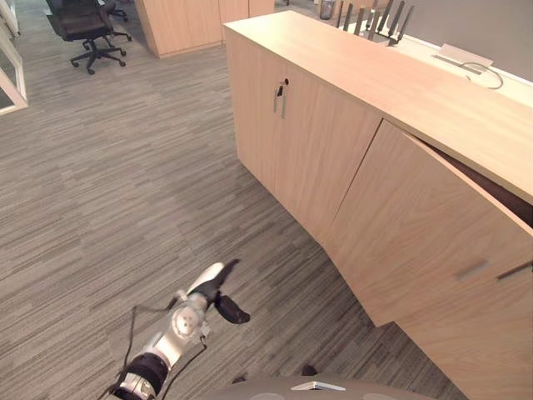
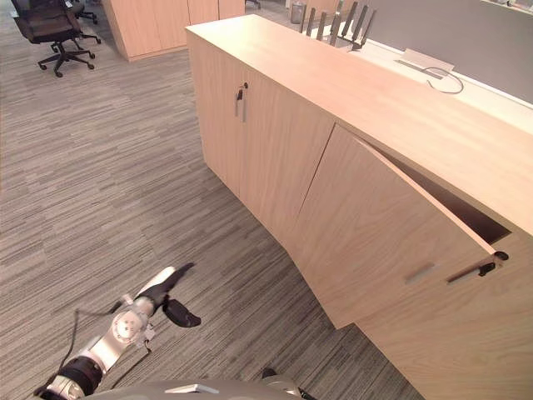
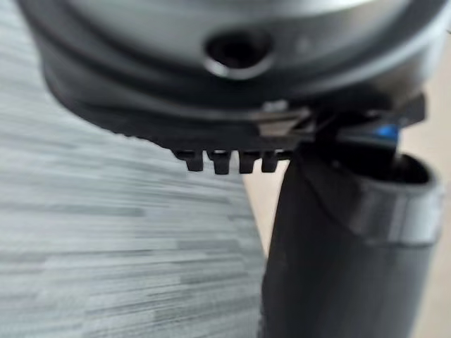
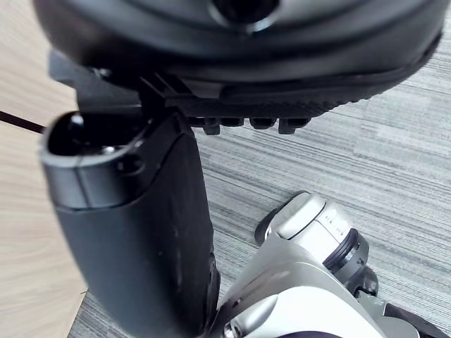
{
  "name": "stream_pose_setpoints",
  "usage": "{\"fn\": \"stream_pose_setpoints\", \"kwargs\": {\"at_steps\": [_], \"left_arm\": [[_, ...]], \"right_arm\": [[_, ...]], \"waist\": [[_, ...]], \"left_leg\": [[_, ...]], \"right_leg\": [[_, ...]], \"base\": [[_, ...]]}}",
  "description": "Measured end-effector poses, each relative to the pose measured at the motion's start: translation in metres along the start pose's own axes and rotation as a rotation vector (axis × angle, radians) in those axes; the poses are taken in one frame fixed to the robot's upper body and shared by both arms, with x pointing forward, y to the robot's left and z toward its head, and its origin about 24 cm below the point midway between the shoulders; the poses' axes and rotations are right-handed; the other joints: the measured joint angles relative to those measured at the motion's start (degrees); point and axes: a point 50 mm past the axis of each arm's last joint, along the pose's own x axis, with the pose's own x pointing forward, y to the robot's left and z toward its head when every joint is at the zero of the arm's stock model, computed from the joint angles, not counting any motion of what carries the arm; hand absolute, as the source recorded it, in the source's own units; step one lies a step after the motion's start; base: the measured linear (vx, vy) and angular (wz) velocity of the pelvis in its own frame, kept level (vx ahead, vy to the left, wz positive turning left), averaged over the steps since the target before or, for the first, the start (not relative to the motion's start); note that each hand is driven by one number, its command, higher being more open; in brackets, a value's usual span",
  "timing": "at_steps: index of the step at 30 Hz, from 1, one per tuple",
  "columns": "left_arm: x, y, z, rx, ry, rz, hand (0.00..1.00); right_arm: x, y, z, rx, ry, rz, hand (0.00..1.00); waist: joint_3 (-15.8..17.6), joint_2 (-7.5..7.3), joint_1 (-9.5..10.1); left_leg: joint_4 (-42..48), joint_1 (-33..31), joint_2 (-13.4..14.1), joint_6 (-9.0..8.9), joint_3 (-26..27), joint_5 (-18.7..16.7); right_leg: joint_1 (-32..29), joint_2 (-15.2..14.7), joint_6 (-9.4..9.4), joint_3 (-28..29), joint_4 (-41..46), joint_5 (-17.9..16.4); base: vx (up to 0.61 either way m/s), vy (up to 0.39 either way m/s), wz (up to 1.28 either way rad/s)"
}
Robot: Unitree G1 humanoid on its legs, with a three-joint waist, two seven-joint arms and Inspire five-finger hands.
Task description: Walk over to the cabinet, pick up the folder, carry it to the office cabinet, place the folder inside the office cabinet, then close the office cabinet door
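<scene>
A long, low wooden cabinet [image 1: 400,92] runs along the right side. One of its doors [image 2: 391,233] stands ajar, swung out from the top edge, and a dark gap [image 2: 454,208] shows behind it. My left hand [image 1: 218,287] hangs over the carpet at the lower left, well short of the cabinet. Its fingers are straight and hold nothing. In the right wrist view my right hand [image 4: 141,232] hangs beside a wooden cabinet front [image 4: 21,211], thumb relaxed, with nothing in it.
Two closed cabinet doors with handles [image 1: 281,98] lie further along. A dark divider rack [image 1: 375,18] and a white cable [image 1: 479,73] sit on the white surface behind the cabinet. An office chair [image 1: 87,29] and another wooden unit [image 1: 179,25] stand at the back. Grey carpet [image 1: 125,183] stretches left.
</scene>
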Motion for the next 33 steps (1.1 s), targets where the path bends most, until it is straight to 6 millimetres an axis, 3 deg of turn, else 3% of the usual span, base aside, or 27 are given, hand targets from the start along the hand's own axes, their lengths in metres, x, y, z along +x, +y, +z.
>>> {"fn": "stream_pose_setpoints", "kwargs": {"at_steps": [5, 8, 10, 13, 16, 18, 20, 25, 26, 27, 29, 30, 32, 33], "left_arm": [[-0.019, -0.009, -0.059, -0.462, 0.28, 0.19, 1.0], [-0.039, -0.023, -0.091, -0.636, 0.428, 0.259, 1.0], [-0.053, -0.048, -0.106, -0.839, 0.528, 0.266, 1.0], [-0.066, -0.071, -0.115, -1.064, 0.599, 0.299, 1.0], [-0.08, -0.083, -0.124, -1.247, 0.65, 0.385, 1.0], [-0.09, -0.104, -0.126, -1.361, 0.698, 0.411, 1.0], [-0.093, -0.105, -0.127, -1.394, 0.695, 0.43, 1.0], [-0.099, -0.107, -0.131, -1.438, 0.691, 0.469, 1.0], [-0.099, -0.107, -0.131, -1.435, 0.692, 0.468, 1.0], [-0.098, -0.107, -0.13, -1.432, 0.69, 0.465, 1.0], [-0.096, -0.106, -0.129, -1.432, 0.685, 0.461, 1.0], [-0.093, -0.106, -0.126, -1.428, 0.676, 0.446, 1.0], [-0.085, -0.106, -0.117, -1.423, 0.654, 0.42, 1.0], [-0.081, -0.104, -0.115, -1.425, 0.641, 0.419, 1.0]], "right_arm": [[0.001, 0.0, 0.003, -0.002, -0.007, -0.001, 1.0], [0.002, 0.007, 0.01, 0.003, -0.021, 0.016, 1.0], [0.003, 0.004, 0.016, 0.023, -0.035, 0.005, 1.0], [0.004, 0.003, 0.02, 0.013, -0.047, 0.006, 1.0], [0.004, 0.008, 0.023, -0.049, -0.058, 0.026, 1.0], [0.004, 0.002, 0.032, -0.102, -0.091, 0.022, 1.0], [0.004, 0.005, 0.029, -0.118, -0.087, 0.035, 1.0], [0.002, 0.004, 0.019, -0.108, -0.059, 0.036, 1.0], [0.002, 0.003, 0.019, -0.097, -0.057, 0.037, 1.0], [0.002, 0.004, 0.019, -0.088, -0.056, 0.043, 1.0], [0.002, 0.004, 0.021, -0.087, -0.062, 0.046, 1.0], [0.003, 0.004, 0.025, -0.089, -0.075, 0.049, 1.0], [0.003, 0.001, 0.032, -0.092, -0.101, 0.044, 1.0], [0.003, 0.002, 0.033, -0.092, -0.104, 0.042, 1.0]], "waist": [[1.19, 0.74, 0.52], [3.58, -0.44, 1.81], [4.76, 0.49, 3.48], [5.54, 2.22, 5.11], [5.81, 1.4, 7.28], [4.26, 4.06, 8.07], [3.8, 3.73, 8.01], [2.65, 2.41, 8.15], [2.51, 2.61, 8.19], [2.41, 2.58, 8.16], [2.31, 2.33, 8.27], [2.51, 3.47, 8.48], [2.99, 4.74, 9.08], [3.33, 4.42, 9.29]], "left_leg": [[0.16, 1.46, 0.55, -0.67, -0.86, -0.47], [14.12, -2.62, 2.98, -1.21, -2.11, -6.31], [24.1, -6.58, 4.32, -2.32, -11.21, -8.79], [28.17, -7.45, 5.08, -3.22, -17.54, -11.29], [34.31, -9.11, 4.15, -3.6, -26.12, -12.64], [31.57, -6.9, 4.98, -5.23, -33.0, -18.85], [28.91, -5.48, 4.69, -3.88, -30.79, -20.27], [27.0, -3.41, 4.35, -2.98, -23.59, -20.78], [26.57, -2.88, 4.37, -3.06, -21.6, -20.75], [26.32, -2.52, 4.49, -2.93, -19.4, -20.79], [25.87, -1.99, 4.55, -2.83, -17.45, -20.71], [25.72, -1.85, 5.77, -2.93, -14.54, -20.63], [29.11, -2.1, 7.57, -3.04, -10.75, -19.75], [32.82, -3.51, 7.57, -3.49, -10.84, -19.03]], "right_leg": [[1.36, 0.63, -1.54, -0.25, 0.6, -1.03], [0.98, 0.91, -2.15, 1.66, 3.96, -2.84], [0.55, 1.64, -2.12, 3.97, 5.5, -3.42], [0.1, 3.0, -2.29, 6.67, 6.51, -3.62], [-2.23, 4.45, -2.39, 12.67, 9.91, -4.66], [-5.07, 7.92, -1.69, 17.7, 11.23, -4.56], [-5.3, 7.89, -1.34, 20.78, 10.64, -4.04], [-6.69, 7.05, -1.38, 26.12, 9.03, -2.85], [-6.93, 6.91, -0.72, 27.01, 8.89, -2.04], [-7.91, 7.09, 1.6, 28.0, 9.0, -0.56], [-8.44, 7.34, 2.33, 28.05, 8.87, 0.23], [-10.01, 8.63, 1.33, 25.88, 8.88, 2.45], [-11.3, 9.4, -4.42, 10.83, 9.1, 6.83], [-11.14, 8.85, -5.75, 6.18, 9.26, 7.74]], "base": [[0.05, -0.056, 0.02], [0.0, -0.096, -0.28], [-0.02, -0.099, -0.49], [-0.04, 0.051, -0.48], [-0.08, 0.062, -0.99], [-0.09, 0.132, -1.27], [-0.06, 0.158, -0.88], [-0.01, 0.16, -0.79], [0.07, 0.113, -0.89], [0.1, 0.132, -0.9], [0.1, 0.084, -0.79], [0.12, 0.06, -1.17], [0.13, 0.027, -1.34], [0.09, -0.079, -1.32]]}}
